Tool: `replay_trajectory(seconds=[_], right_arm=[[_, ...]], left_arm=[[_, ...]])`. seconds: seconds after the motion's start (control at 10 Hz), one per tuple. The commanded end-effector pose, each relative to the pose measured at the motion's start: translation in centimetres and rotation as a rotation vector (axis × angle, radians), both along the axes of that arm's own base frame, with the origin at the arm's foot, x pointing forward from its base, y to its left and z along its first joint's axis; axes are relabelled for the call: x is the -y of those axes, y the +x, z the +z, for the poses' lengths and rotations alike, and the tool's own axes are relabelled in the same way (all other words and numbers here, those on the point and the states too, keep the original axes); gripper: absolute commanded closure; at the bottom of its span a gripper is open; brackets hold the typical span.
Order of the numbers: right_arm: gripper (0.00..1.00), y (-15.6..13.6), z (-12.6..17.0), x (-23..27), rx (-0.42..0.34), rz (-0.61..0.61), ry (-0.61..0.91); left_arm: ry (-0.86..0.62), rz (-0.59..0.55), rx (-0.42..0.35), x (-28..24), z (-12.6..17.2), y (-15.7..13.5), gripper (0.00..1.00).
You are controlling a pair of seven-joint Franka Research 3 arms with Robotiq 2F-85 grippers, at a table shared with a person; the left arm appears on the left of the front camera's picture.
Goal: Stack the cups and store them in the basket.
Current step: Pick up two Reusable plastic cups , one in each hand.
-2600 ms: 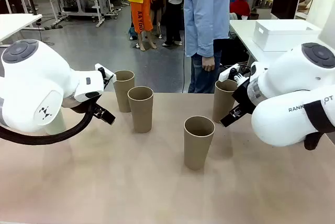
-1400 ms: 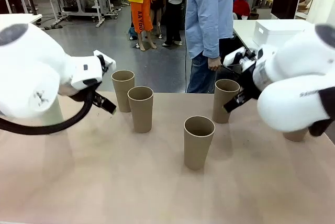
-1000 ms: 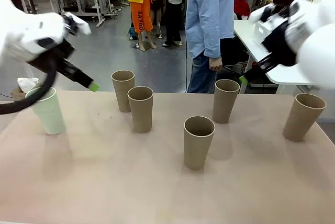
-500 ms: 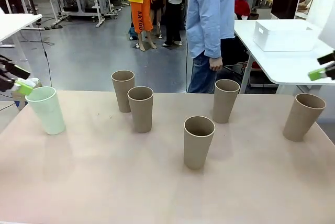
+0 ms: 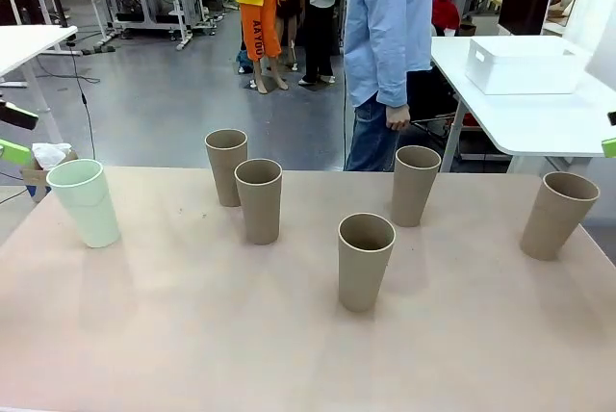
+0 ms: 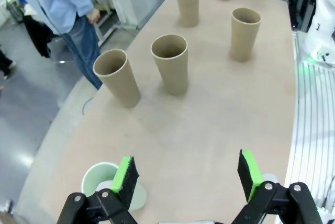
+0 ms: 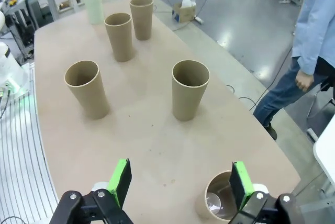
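Note:
Five tan cups stand upright and apart on the table: two at the back left point(image 5: 226, 167) point(image 5: 259, 200), one in the middle point(image 5: 366, 261), one behind it point(image 5: 415, 185), one at the far right point(image 5: 557, 215). The mint green cup point(image 5: 85, 202) stands at the left edge. My left gripper point(image 6: 187, 174) hangs open high above the table, with the mint cup point(image 6: 104, 185) just below one finger. My right gripper point(image 7: 180, 181) is open too, above the far-right tan cup point(image 7: 220, 203). The white basket point(image 5: 525, 64) sits on a separate table at the back right.
A person in a blue shirt point(image 5: 390, 27) stands at the far side, one hand point(image 5: 395, 118) hanging near the table's back edge. Wide bare tabletop point(image 5: 192, 335) lies in front of the cups. A gap of floor separates my table from the basket's table.
Both arms have swung up and outward from over the table to the picture's edges, uncovering the mint cup and the far-right cup. No cup has moved.

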State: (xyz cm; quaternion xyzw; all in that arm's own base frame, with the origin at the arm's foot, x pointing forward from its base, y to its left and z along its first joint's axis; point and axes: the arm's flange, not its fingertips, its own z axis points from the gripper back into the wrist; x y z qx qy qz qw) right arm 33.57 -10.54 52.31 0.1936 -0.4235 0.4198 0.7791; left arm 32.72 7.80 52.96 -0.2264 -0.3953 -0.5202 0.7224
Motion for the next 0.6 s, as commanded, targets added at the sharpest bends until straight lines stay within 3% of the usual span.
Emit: replay_trajectory(seconds=[0.0,0.2,0.5], right_arm=[[0.0,-0.7,-1.5,0.5,0.028,0.035,0.028],[0.0,-0.8,-1.5,0.7,0.021,0.045,0.088],[0.0,-0.2,-0.4,0.8,0.015,0.011,0.026]], left_arm=[[0.0,-0.044,0.026,0.6,-0.4,0.7,0.0],[0.019,-0.017,-0.01,2.2,-0.9,0.9,0.0],[-0.009,-0.027,0.013,0.8,-0.5,0.5,0.0]])
